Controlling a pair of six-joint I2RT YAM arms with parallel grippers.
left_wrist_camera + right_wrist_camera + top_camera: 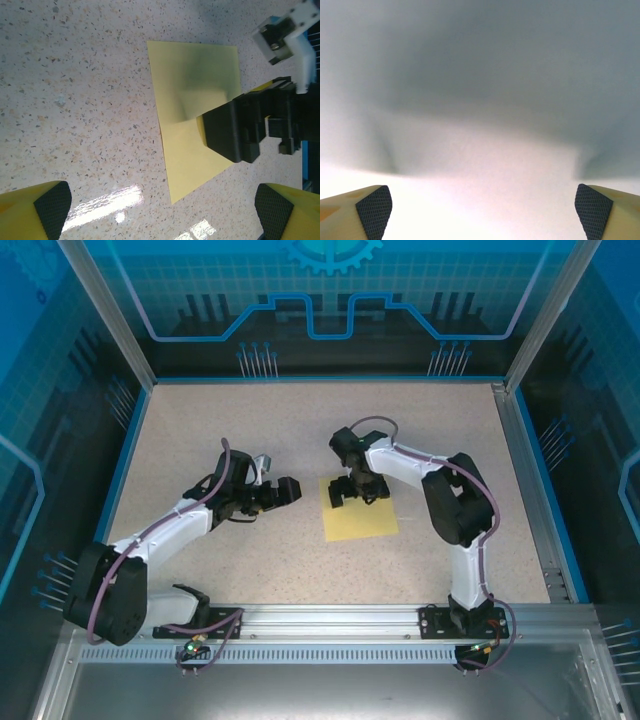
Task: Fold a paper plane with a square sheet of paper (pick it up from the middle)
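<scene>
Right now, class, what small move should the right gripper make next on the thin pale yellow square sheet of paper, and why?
Probably close the right gripper to pinch the thin pale yellow square sheet of paper. Its fingers stand wide apart, low over the sheet near its middle, where the paper still lies flat.

1. White shells and black joints are seen on the left arm and right arm.
2. Purple-grey cables are looped along each, down to black bases.
3. On the left gripper, yellow fingers are faced with black cross-hatched pads.
</scene>
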